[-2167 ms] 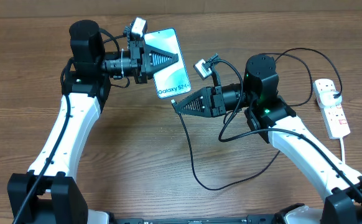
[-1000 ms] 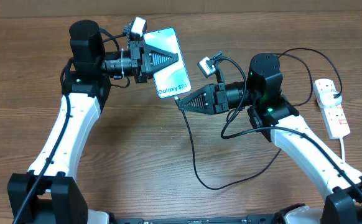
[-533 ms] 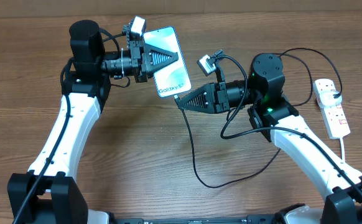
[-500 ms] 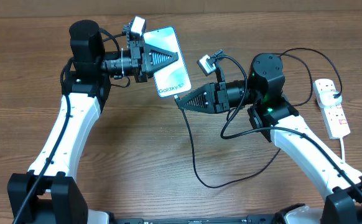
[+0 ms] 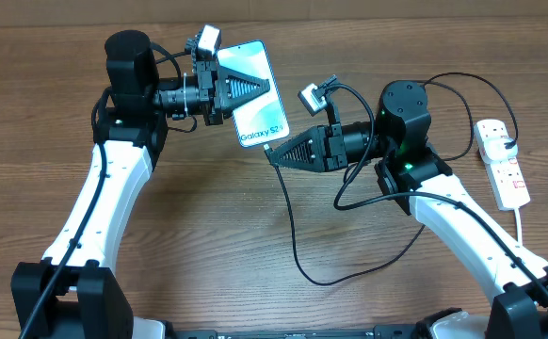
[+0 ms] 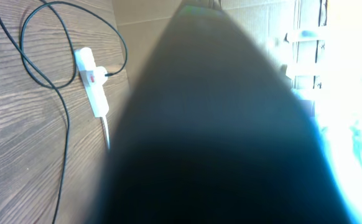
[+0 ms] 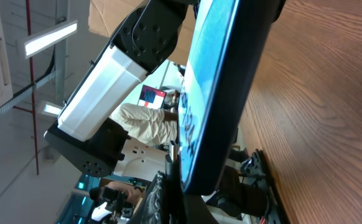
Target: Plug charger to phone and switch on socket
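Note:
My left gripper [image 5: 272, 88] is shut on the phone [image 5: 263, 121] and holds it above the table at the back, its cyan "Galaxy S24" screen facing up. My right gripper [image 5: 270, 156] is shut on the charger's plug end, right at the phone's lower edge. The charger's cable [image 5: 290, 235] hangs from it and loops over the table. In the right wrist view the plug tip [image 7: 173, 151] stands against the phone's [image 7: 212, 93] bottom end; whether it is in the port I cannot tell. The socket [image 5: 502, 162] lies at the far right.
A dark blur fills most of the left wrist view, with the socket [image 6: 92, 81] and cable [image 6: 60, 106] beyond it on the wood. The cable's loop reaches toward the table's front [image 5: 323, 281]. The socket's white cord [image 5: 522, 226] runs off to the front right.
Over the last two seconds my right gripper barely moved, with the plug already at the phone's lower edge. In the last half second nothing has visibly moved.

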